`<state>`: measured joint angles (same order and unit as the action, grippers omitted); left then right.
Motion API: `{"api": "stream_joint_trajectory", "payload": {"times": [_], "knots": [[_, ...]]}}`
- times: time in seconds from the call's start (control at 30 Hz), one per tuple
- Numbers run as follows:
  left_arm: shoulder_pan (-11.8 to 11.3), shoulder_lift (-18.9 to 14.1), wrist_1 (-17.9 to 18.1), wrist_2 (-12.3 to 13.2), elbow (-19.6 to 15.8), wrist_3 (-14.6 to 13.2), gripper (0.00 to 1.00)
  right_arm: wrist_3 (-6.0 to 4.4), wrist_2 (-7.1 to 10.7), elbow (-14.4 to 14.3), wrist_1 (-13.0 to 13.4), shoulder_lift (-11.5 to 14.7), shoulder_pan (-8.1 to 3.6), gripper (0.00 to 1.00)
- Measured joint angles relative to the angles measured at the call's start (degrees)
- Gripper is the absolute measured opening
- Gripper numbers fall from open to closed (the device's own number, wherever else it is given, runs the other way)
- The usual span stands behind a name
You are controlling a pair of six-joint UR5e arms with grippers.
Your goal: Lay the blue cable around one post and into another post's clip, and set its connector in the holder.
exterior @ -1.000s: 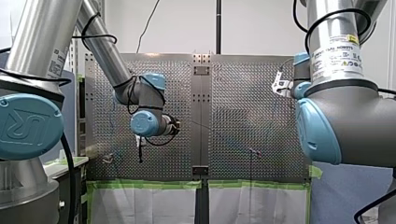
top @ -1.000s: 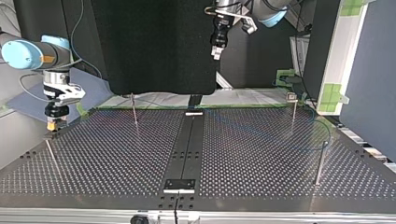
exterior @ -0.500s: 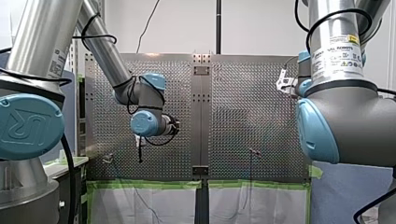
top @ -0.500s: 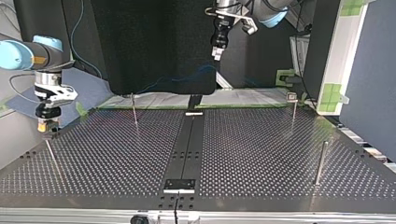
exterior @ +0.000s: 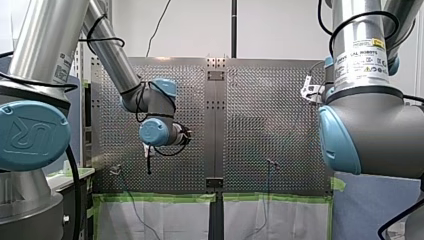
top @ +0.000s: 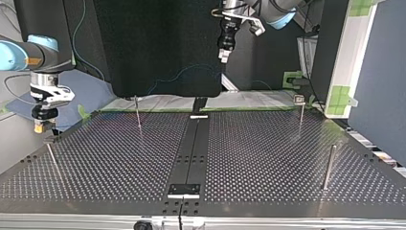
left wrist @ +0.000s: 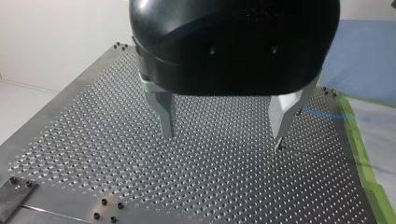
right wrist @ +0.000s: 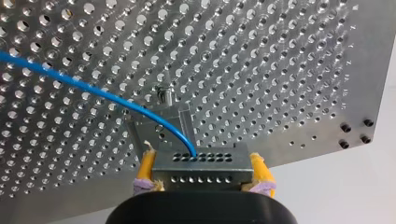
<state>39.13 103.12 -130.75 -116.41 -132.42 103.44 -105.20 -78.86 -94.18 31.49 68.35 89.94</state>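
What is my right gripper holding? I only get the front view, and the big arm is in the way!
Observer: The right wrist view shows it. Your right gripper is shut on a metal connector, squeezed between its yellow pads.
Operator: Is the cable on it?
Observer: Yes. The blue cable comes out of the connector and runs off across the table.
Operator: Does my left gripper have anything?
Observer: No. In the left wrist view your left gripper is open, with nothing between its fingers.
Operator: Where is the connector now?
Observer: In the top view it hangs by the table's corner at that view's left, just above a thin post.
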Motion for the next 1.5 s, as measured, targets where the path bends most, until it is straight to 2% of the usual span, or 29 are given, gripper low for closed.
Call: {"api": "stream_joint_trajectory", "payload": {"times": [0.27,0.43,0.6,0.67,0.8,0.9,1.0,1.13,1.3,1.5], "knots": [[-0.3,0.0,0.0,0.1,0.0,0.1,1.0,0.04,2.14,0.0,-0.2,-0.4,-0.64,0.47],[-0.5,0.0,-0.1,0.1,0.1,0.0,1.0,0.4,3.29,0.6,-1.7,-0.8,-1.17,0.47],[-0.9,0.0,-0.2,0.1,0.1,0.0,1.0,1.98,3.49,2.0,-4.5,-1.3,-1.74,0.47],[-1.0,0.0,-0.3,0.1,0.1,-0.1,1.0,2.32,3.51,2.5,-5.3,-1.5,-1.99,0.47],[-1.2,0.0,-0.3,0.3,0.1,-0.2,1.0,3.52,3.6,3.9,-7.2,-2.9,-2.36,0.47],[-1.3,0.0,-0.4,0.4,0.2,-0.2,1.0,4.65,4.08,4.5,-8.0,-3.6,-2.42,0.47],[-1.4,0.0,-0.4,0.4,0.2,-0.2,1.0,5.12,4.53,4.7,-8.0,-3.8,-2.47,0.47],[-1.6,0.0,-0.5,0.5,0.2,-0.3,1.0,5.18,5.84,5.1,-7.4,-4.0,-2.54,0.47],[-1.8,0.0,-0.6,0.5,0.2,-0.3,1.0,5.1,8.56,6.1,-7.0,-4.1,-2.61,0.47],[-2.0,0.0,-1.1,0.6,0.3,-0.5,1.0,4.67,10.23,6.8,-6.6,-4.2,-3.03,0.47]]}}
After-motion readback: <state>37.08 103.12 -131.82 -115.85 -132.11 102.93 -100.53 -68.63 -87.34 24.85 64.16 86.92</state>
